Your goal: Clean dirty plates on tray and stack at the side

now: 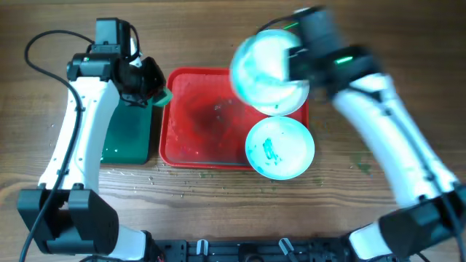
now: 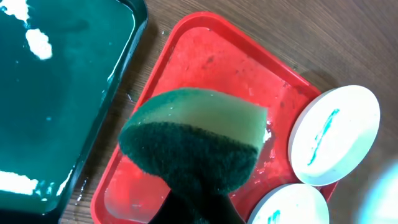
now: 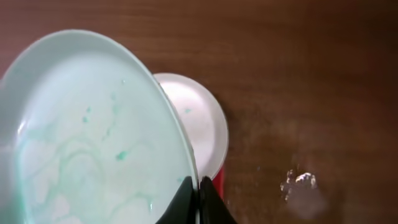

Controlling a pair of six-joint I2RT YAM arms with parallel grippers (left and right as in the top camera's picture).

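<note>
My right tool (image 3: pixel 199 198) pinches the rim of a small round white teal-smeared plate (image 3: pixel 93 137), blurred overhead, held above the large red rectangular plastic tray (image 1: pixel 193 120) and half hiding a second plate (image 3: pixel 202 127) there. My left tool (image 1: pixel 149 81), mostly buried from view, clamps a green-and-yellow sponge (image 2: pixel 199 124).

The red tray (image 1: pixel 193 124) is glossy plastic, wet and streaked. The dark green tray (image 1: pixel 131 138) is smooth and shines too. The sponge (image 2: pixel 193 149) has a rough, fibrous dark scouring layer on finer pale green foam. The raised plate (image 3: pixel 87 137) looks smooth, with a faint teal film. The table (image 1: pixel 218 193) is matt, grained brown wood.
</note>
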